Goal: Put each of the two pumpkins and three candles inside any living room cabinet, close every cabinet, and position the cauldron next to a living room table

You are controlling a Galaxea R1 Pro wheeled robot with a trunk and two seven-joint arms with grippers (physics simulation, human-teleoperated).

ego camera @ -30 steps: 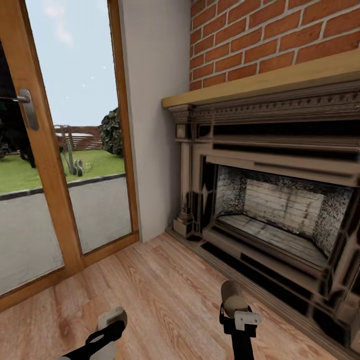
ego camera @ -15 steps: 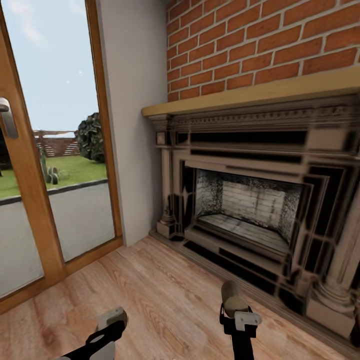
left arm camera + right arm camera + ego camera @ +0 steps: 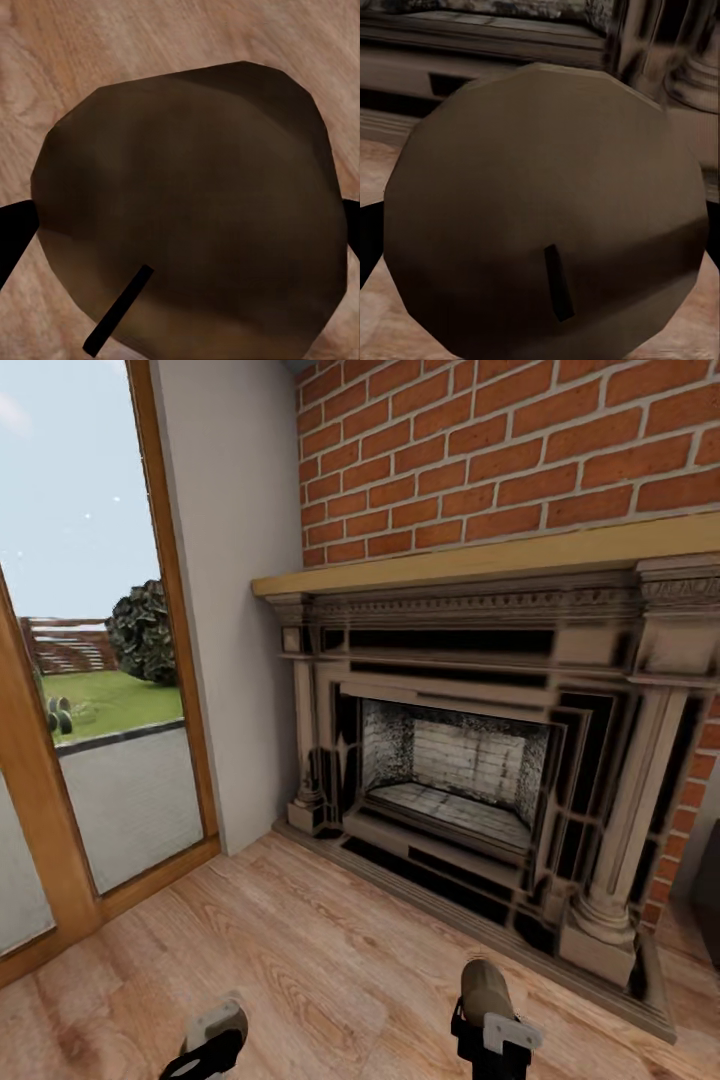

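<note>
L fingers (image 3: 9,232) grasp candle (image 3: 187,210); R fingers (image 3: 367,240) grasp 2nd candle (image 3: 547,210); fireplace (image 3: 480,760) ahead.

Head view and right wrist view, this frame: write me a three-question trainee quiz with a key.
1. True or false: a fire burns in the fireplace.
2. What does the right gripper hold? A) a pumpkin B) a candle C) nothing
3. Fill in: the wall above the mantel is red ___.

Key: 1 false, the hearth is bare; 2 B; 3 brick.
</note>
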